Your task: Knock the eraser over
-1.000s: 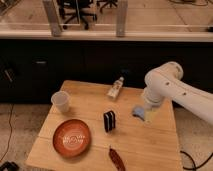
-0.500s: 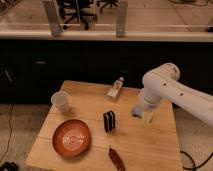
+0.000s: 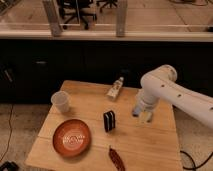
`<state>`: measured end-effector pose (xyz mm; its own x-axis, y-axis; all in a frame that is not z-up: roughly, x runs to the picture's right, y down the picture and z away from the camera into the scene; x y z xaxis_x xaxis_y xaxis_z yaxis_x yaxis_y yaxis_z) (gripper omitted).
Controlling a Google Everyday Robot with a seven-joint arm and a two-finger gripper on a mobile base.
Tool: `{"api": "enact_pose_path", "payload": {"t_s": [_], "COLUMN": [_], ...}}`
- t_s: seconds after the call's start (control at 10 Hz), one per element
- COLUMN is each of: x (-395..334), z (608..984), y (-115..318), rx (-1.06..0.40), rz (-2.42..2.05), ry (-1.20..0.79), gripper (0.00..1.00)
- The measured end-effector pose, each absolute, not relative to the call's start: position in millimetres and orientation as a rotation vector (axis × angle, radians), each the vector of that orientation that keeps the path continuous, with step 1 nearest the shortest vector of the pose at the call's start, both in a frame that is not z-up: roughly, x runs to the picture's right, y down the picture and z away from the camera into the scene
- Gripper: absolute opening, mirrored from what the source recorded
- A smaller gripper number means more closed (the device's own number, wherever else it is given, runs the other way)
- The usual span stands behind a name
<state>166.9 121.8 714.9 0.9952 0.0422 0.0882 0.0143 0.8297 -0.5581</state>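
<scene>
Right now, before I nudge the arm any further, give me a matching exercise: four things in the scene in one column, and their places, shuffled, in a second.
Column one:
1. black rectangular eraser with a white stripe
2. small white cup
3. round orange-brown plate
4. end effector of the white arm

Column two:
A. front left of the wooden table
B. just right of the eraser, well above the table, apart from it
C. middle of the table, standing upright
D. left side of the table, behind the plate

Pairs: 1-C, 2-D, 3-A, 4-B.
</scene>
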Motion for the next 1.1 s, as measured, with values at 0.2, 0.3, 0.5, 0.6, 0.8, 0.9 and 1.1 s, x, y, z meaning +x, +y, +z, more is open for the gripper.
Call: {"api": "enact_pose_path", "payload": {"t_s": [0.2,0.3,0.5,0.6,0.8,0.9,1.1], "x": [162.6,162.9,161.0,158.1,153.4,152.3,148.9], "z": [718.6,719.3,722.0,723.6,729.8,733.0,736.9], "y": [125.4,125.7,130.6,133.3,140.6,145.0,149.2], "rx": [-0.589,-0.587,-0.586,-0.585,-0.581,-0.58,-0.581], "rz": [0.024,0.03,0.035,0.035,0.036,0.036,0.033], "ry": [-0.109,-0.112,-0.125,-0.132,-0.147,-0.153,-0.162], "gripper": [0.71,0.7,0.63,0.61,0.43,0.34,0.12]}}
